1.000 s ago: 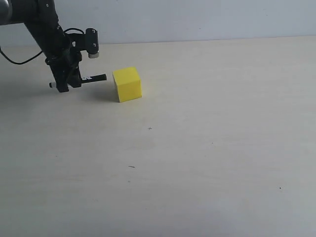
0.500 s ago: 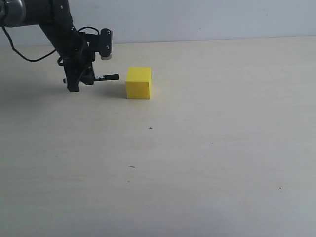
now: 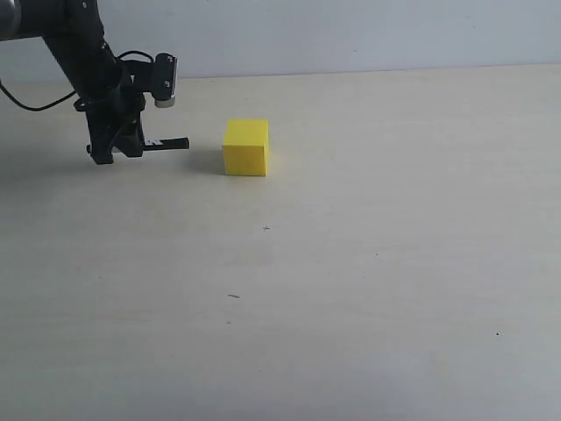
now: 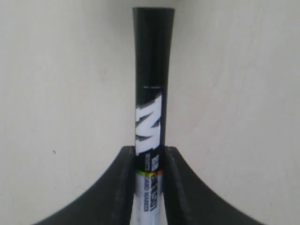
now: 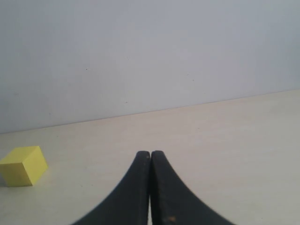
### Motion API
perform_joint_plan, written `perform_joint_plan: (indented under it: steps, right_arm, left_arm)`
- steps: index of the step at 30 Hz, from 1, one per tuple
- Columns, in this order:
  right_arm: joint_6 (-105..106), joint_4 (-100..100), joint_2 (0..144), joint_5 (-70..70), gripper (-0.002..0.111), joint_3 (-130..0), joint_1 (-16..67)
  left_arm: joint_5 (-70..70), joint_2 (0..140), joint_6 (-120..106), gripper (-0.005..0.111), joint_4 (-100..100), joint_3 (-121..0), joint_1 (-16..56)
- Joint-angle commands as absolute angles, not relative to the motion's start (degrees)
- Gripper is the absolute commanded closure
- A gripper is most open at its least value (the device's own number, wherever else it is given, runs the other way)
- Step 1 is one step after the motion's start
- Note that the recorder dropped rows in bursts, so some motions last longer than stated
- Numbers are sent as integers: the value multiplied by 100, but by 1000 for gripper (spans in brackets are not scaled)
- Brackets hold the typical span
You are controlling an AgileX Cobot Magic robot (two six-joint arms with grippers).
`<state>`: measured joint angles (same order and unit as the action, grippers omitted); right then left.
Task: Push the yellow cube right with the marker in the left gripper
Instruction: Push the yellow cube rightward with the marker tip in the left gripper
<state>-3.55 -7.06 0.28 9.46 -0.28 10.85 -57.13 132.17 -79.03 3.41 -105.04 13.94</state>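
The yellow cube (image 3: 245, 147) rests on the pale table, left of centre at the back; the right wrist view also catches the cube (image 5: 23, 165) far off to one side. My left gripper (image 3: 117, 145) hangs low over the table left of the cube, shut on the marker (image 3: 166, 141), which lies level with its black cap pointing at the cube. A clear gap separates the cap tip from the cube. In the left wrist view the marker (image 4: 151, 93) juts out between the black fingers (image 4: 123, 183) of the left gripper (image 4: 149, 151). My right gripper (image 5: 150, 154) is shut with nothing in it.
The pale table top (image 3: 368, 263) stretches wide to the right of and in front of the cube, with only tiny dark specks (image 3: 266, 228). A plain wall (image 3: 351, 35) runs along the table's far edge.
The cube slid right under the marker's push, then stayed put. Since half a second ago my left gripper has drawn back to the left with the marker, opening a gap.
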Motion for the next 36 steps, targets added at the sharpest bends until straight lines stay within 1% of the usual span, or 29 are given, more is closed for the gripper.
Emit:
perform_joint_plan:
  steps: [1, 16, 30, 36]
  right_arm:
    - [-307, -710, 0, 889, 108, 0, 1064]
    - [-307, -710, 0, 889, 108, 0, 1064]
    - [-307, -710, 0, 889, 108, 0, 1064]
    - [-307, -710, 0, 889, 108, 0, 1064]
  left_arm:
    - [-5943, 13146, -7947, 107, 365, -10547, 1442]
    - [-5676, 13207, -7901, 107, 336, -10547, 1503]
    - [-5859, 13528, -8078, 107, 696, -11192, 2053]
    - [-6135, 13641, -7842, 107, 673, -11276, 1892]
